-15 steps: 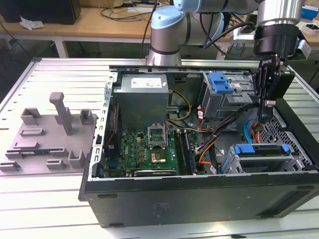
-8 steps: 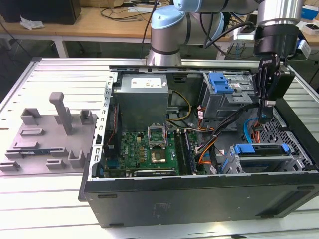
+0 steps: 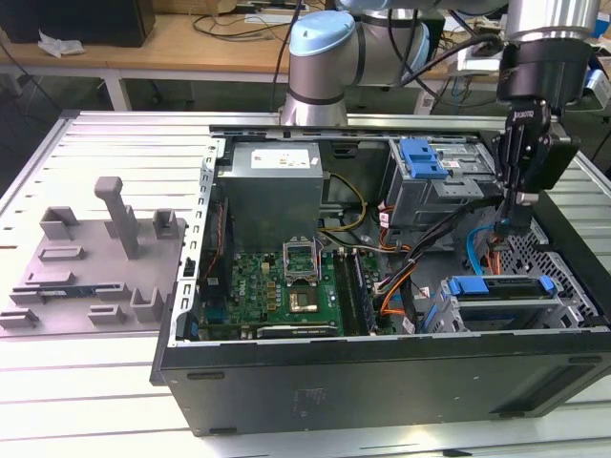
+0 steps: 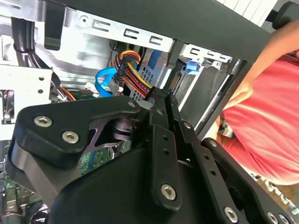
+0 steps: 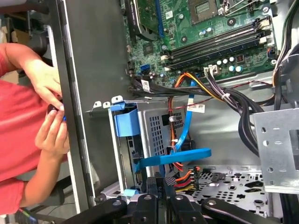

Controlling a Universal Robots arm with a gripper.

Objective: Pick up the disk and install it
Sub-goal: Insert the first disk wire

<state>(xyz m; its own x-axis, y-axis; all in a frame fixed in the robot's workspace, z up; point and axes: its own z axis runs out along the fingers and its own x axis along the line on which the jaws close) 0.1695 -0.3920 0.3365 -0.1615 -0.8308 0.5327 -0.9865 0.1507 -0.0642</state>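
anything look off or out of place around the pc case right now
A person's hands sit right against the case's outer wall in the first wrist view, close to the end effector. A blue flat cable also lies slack across the drive cage.

A broad table (image 3: 105, 134) of pale grey ribbed metal spans the exterior view, its grooves running from that view's left to its right. On it, toward the exterior view's left, lies a grey moulded fixture plate (image 3: 95, 262) with short upright posts. Behind the table stands a wooden bench (image 3: 191, 43) on white legs (image 3: 116, 91). The bench carries a dark box (image 3: 76, 19), a crumpled white scrap (image 3: 57, 44) and loose cables (image 3: 250, 23). The space beneath the bench lies in deep shade. The light is soft and even, leaving a dull sheen on the table's ribs and only faint shadows.
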